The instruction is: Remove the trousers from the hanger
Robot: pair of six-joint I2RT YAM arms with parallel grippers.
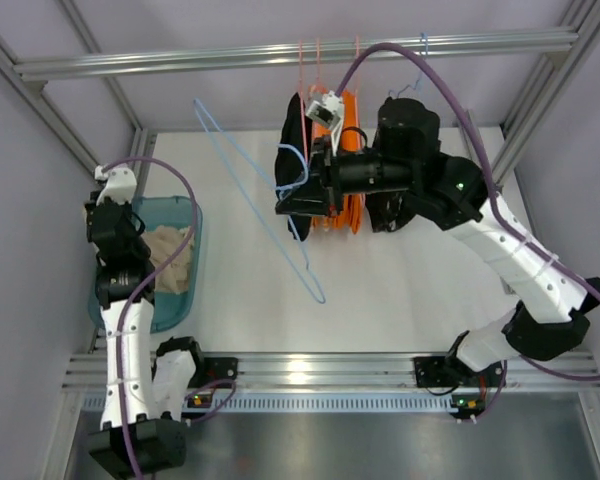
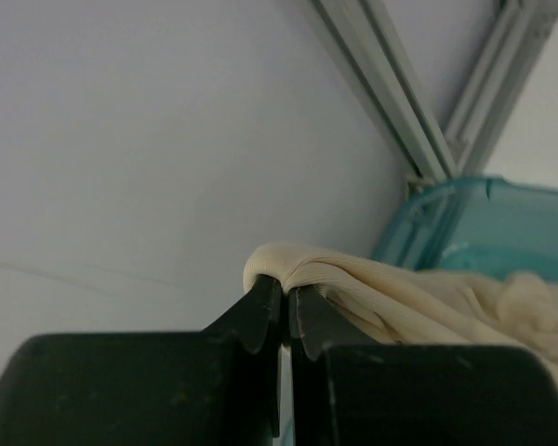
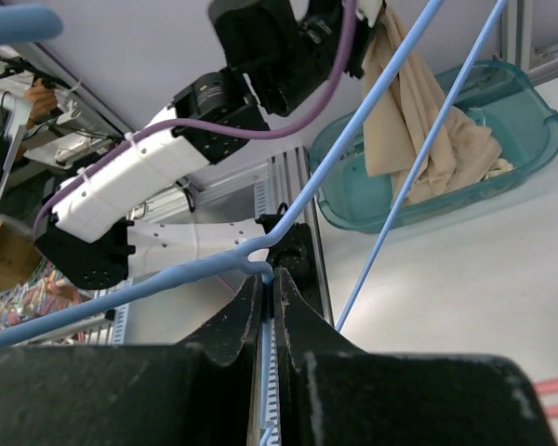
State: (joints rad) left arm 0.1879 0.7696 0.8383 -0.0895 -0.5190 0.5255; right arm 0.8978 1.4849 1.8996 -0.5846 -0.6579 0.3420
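Observation:
The beige trousers (image 1: 175,262) hang from my left gripper (image 1: 138,228) into a teal bin (image 1: 185,310) at the left. In the left wrist view my left gripper (image 2: 285,295) is shut on a fold of the trousers (image 2: 391,297). The light-blue wire hanger (image 1: 318,297) is bare and slants over the table. My right gripper (image 1: 283,200) holds it near the hook. In the right wrist view my right gripper (image 3: 270,279) is shut on the neck of the hanger (image 3: 167,279), with the trousers (image 3: 418,121) and bin (image 3: 530,111) beyond.
A metal rail (image 1: 230,58) crosses the back. Pink hangers with orange garments (image 1: 351,190), a black garment (image 1: 293,125) and another dark garment (image 1: 390,215) hang from it, right behind my right gripper. Frame posts stand at both sides.

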